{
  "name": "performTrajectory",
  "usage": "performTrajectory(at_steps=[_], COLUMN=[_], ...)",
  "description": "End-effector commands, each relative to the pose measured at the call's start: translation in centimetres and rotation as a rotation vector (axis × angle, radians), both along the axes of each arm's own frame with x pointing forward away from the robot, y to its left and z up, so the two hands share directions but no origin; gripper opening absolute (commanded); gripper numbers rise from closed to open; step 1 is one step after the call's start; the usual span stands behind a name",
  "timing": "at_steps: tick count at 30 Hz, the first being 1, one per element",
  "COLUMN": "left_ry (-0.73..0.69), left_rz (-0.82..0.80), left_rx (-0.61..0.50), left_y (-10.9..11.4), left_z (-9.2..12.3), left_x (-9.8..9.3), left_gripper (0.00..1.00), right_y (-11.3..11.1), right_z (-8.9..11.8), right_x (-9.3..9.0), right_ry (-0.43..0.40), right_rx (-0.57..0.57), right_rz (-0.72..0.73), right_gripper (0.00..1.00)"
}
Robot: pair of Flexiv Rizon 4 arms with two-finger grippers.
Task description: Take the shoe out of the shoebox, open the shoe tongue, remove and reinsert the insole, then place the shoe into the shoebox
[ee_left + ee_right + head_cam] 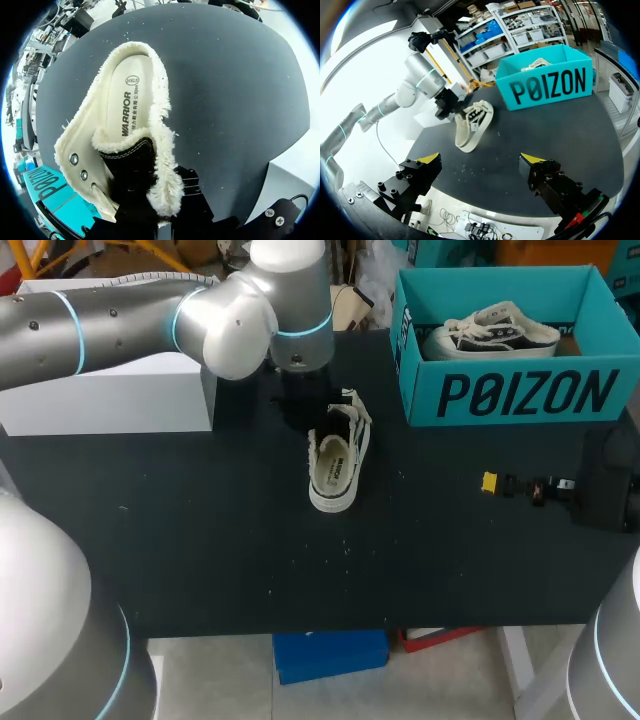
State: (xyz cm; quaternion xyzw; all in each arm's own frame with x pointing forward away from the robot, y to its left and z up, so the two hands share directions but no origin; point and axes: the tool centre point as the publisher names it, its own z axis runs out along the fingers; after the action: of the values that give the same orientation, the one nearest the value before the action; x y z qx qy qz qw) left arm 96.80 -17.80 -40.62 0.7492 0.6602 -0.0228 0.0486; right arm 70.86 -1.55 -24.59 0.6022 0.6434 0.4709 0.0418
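The shoe [335,465] stands upright on its sole near the middle of the black table [200,540]. Its heel points to 6 o'clock and its toe to 12 in the head view. It is outside the shoebox [520,390], which sits well apart at its 2 o'clock. The shoe is cream canvas with a fleecy lining around the opening, a black tongue [132,155], metal eyelets [74,159] and a pale insole [125,105] lying flat inside.

The left gripper [315,412] is down on the toe end at 12 o'clock, right at the tongue, and its arm covers the front of the shoe from above. It is clamped on the tongue.

A second shoe [490,330], white with dark trim and laces, stands on its sole in the teal box. A white box [110,400] stands at 10 o'clock. The right gripper [481,160] is at 3 o'clock, well apart, spread wide with nothing between its yellow tips.

There are two shoes, one shoebox, one white box and two grippers.
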Motion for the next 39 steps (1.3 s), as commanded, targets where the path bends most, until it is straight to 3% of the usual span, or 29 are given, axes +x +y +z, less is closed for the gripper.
performTrajectory(at_steps=[1, 15, 33, 39], left_ry=[-0.010, -0.080, -0.080, -0.164], left_rz=[0.009, 0.062, 0.062, 0.344], left_rx=[-0.005, -0.083, -0.083, 0.043], left_y=[0.2, 2.1, 2.1, 2.3], left_z=[1.2, 9.8, 9.8, 11.0], left_x=[-0.2, -0.9, -0.9, -0.7], left_gripper=[0.00, 0.00, 0.00, 0.00], right_y=[-0.1, -0.1, -0.1, -0.1], right_z=[0.0, 0.0, 0.0, 0.0], right_x=[-0.1, -0.1, -0.1, -0.1], right_ry=[-0.001, -0.001, -0.001, -0.001], right_rx=[0.002, 0.002, 0.002, 0.002], right_rz=[0.001, 0.001, 0.001, 0.001], right_gripper=[1.00, 1.00, 1.00, 1.00])
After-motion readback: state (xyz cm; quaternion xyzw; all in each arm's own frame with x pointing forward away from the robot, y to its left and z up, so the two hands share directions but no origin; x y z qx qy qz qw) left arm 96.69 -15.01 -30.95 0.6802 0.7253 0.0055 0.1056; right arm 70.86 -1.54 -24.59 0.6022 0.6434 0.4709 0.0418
